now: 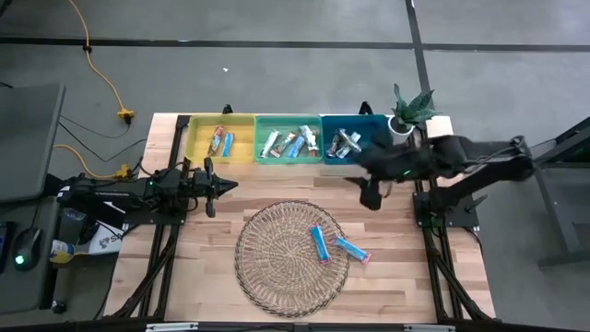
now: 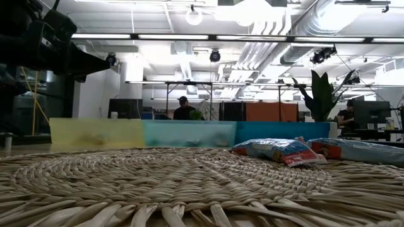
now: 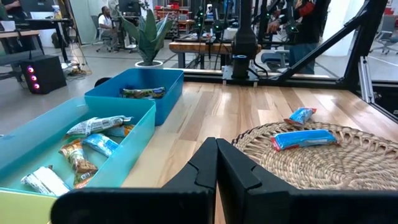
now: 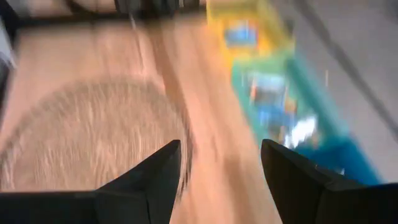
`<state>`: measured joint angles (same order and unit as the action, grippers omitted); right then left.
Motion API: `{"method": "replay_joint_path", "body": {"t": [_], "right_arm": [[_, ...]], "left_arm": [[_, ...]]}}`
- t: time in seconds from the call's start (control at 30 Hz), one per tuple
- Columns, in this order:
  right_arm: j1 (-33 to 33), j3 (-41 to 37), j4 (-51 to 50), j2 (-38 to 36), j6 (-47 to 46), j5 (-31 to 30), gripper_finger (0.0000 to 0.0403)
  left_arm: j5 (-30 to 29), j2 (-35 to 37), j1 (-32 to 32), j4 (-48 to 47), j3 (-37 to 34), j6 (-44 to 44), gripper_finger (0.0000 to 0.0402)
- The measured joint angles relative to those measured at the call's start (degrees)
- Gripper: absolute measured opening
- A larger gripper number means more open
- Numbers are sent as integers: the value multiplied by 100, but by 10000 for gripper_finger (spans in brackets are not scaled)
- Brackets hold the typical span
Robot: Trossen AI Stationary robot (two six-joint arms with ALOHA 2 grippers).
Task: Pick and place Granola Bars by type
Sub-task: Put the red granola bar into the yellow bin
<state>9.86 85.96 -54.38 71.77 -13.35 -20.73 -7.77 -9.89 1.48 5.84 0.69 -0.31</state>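
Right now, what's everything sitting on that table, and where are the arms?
Granola Bars on mat: two, blue, on the right part of the mat, one at its edge.
Granola Bars in bins: several, mixed colours; exact count unclear.
Bins: three in a row at the table's far edge, yellow, teal, blue.
Wicker mat: one, tan, table centre.
Potted plant: one, green, beside the blue bin.
Left gripper: shut, empty, over the left of the table.
Right gripper: open, empty, near the blue bin.

Two dark jointed arms, matte black pincer fingers [image 3: 211, 180], seemingly angular.
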Motion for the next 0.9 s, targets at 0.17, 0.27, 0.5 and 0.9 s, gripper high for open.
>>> {"method": "replay_joint_path", "body": {"t": [0.17, 0.27, 0.5, 0.9], "right_arm": [[197, 277, -1538, 854, -1531, 267, 207], [247, 95, -1956, 1270, -2362, 677, 207], [494, -728, -1437, 1800, -3275, 1466, 207], [1211, -2158, 470, 1825, -4060, 2258, 207]], "left_arm": [[-1, 0, 0, -1, 0, 0, 0], [0, 0, 0, 0, 0, 0, 0], [0, 0, 0, -2, 0, 1, 0], [0, 1, 0, -2, 0, 1, 0]]}}
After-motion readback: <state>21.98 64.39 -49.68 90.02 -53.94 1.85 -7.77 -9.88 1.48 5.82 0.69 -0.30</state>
